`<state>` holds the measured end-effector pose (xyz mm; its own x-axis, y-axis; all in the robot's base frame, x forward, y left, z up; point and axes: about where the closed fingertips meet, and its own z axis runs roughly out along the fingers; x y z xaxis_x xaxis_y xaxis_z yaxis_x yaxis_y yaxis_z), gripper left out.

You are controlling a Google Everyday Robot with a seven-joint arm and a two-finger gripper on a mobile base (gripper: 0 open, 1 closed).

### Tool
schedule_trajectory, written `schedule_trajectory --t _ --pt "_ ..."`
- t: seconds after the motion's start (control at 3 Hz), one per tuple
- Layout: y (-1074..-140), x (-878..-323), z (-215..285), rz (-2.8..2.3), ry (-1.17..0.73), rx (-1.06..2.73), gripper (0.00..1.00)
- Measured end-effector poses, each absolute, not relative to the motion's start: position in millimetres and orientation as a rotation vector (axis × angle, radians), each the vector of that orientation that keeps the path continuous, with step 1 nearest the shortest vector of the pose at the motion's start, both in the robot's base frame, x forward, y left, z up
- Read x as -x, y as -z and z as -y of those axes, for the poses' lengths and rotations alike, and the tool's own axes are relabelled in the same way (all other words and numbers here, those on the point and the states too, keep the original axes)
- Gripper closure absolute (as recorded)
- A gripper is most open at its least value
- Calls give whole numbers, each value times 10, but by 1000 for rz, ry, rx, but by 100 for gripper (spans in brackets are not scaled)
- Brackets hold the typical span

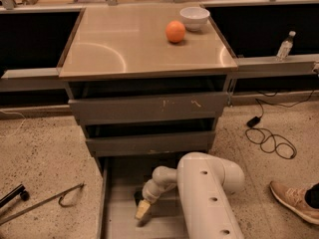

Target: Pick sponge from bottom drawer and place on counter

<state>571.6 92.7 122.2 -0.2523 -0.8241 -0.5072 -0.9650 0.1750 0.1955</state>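
Observation:
The bottom drawer [115, 218] is pulled out at floor level under the two shallower grey drawers. My gripper [142, 208] reaches down into it, low over the drawer floor near the middle, with my white arm [209, 198] covering the drawer's right side. A small dark patch [137, 197] lies right beside the gripper's tan tip; it may be the sponge, but I cannot tell. The beige counter [124, 44] on top of the cabinet carries an orange [175, 31] and a white bowl [195, 17] at its back right.
The middle drawer [149, 143] and the top drawer [149, 108] stand slightly out above the gripper. A metal rod with a hook [45, 200] lies on the floor to the left. A black cable [269, 138], a shoe [294, 200] and a water bottle [284, 46] are at the right.

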Motion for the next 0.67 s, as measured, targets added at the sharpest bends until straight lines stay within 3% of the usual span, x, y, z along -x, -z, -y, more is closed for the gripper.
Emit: schedule_trajectory --t 0.67 --pt "-1218 -5714 -927 -2170 -702 1713 41"
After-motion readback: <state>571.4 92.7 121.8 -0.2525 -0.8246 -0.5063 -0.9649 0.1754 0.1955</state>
